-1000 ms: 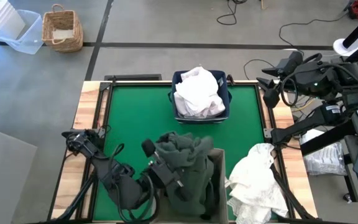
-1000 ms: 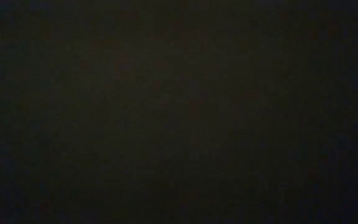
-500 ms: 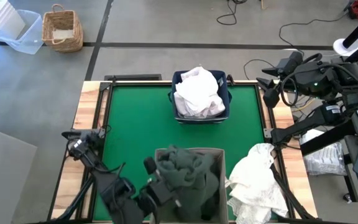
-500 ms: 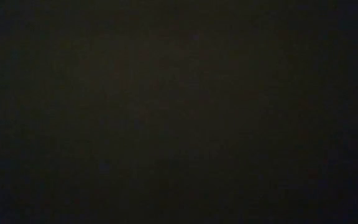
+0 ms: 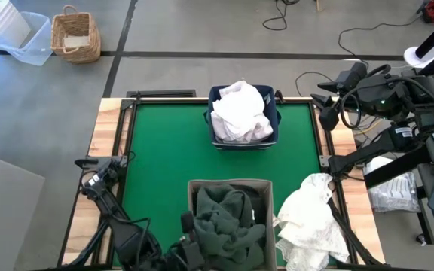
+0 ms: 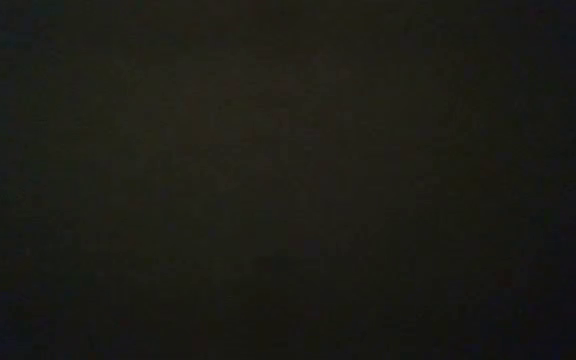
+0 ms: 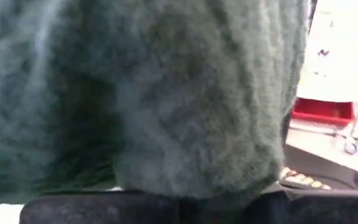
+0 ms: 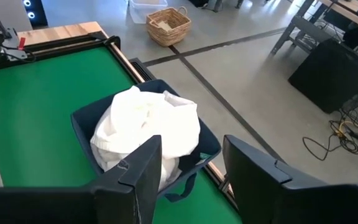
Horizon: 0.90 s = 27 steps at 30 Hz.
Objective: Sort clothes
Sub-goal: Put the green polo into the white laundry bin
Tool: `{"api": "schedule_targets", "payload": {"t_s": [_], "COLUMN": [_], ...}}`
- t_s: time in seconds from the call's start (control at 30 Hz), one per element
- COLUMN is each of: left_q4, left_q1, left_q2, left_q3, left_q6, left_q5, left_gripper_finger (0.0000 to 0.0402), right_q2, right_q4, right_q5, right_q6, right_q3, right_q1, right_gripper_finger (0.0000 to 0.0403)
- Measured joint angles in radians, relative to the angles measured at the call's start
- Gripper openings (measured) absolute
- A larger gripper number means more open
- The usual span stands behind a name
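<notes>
Grey concrete floor (image 5: 202, 30) surrounds the green-topped bench (image 5: 164, 143), and off at the far left of that floor sit a wicker basket (image 5: 75, 34) and a clear plastic tub (image 5: 22, 38). Moving in from the left, the left arm comes up along the bench's near-left edge, and its left gripper (image 5: 191, 245) sits right at the near-left wall of the beige fabric bin (image 5: 264, 188). Its fingers are pinched almost fully together, and the wrist view is filled with the fuzzy dark green garment (image 7: 166, 106) pressed right against them, so they look clamped on that cloth. From above, the dark green garment (image 5: 228, 222) lies bunched inside the beige bin, filling most of it. Further back, at the middle of the bench's far edge, the navy blue bin (image 5: 273, 113) holds a heap of white clothes (image 5: 239, 113) piled above its rim. Right of the beige bin, a crumpled white garment (image 5: 311, 214) sprawls on the near-right corner of the bench, just beside the bin's wall. Over on the far right, the right arm waits off the bench's far-right corner; the right gripper (image 8: 191, 165) looks down toward the navy bin, its fingers (image 8: 138, 171) standing partly apart with nothing between them. Low view is completely dark
</notes>
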Motion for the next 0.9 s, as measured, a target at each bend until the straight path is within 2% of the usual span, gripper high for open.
{"api": "schedule_targets", "payload": {"t_s": [0.17,0.3,0.47,0.73,0.9], "left_q4": [-0.233,-0.326,-0.353,-0.457,-0.519], "left_q1": [0.022,0.049,0.086,0.113,0.129], "left_q2": [0.000,0.000,0.000,0.000,0.000], "left_q3": [0.000,0.000,0.000,0.000,0.000], "left_q6": [-0.215,-0.336,-0.361,-0.397,-0.426], "left_q5": [0.030,0.127,0.258,0.343,0.433], "left_gripper_finger": [0.0017,0.0017,0.0017,0.0017,0.0017], "right_q2": [0.000,0.000,0.000,0.000,0.000], "right_q4": [0.000,0.000,-0.001,-0.004,-0.004], "right_q5": [0.000,0.000,0.000,0.000,0.000], "right_q6": [0.000,0.000,0.000,0.000,0.000], "right_q3": [0.000,0.000,0.000,0.000,0.000], "right_q1": [0.000,0.000,0.000,0.000,0.000], "right_gripper_finger": [0.0169,0.0167,0.0159,0.0153,0.0161]}}
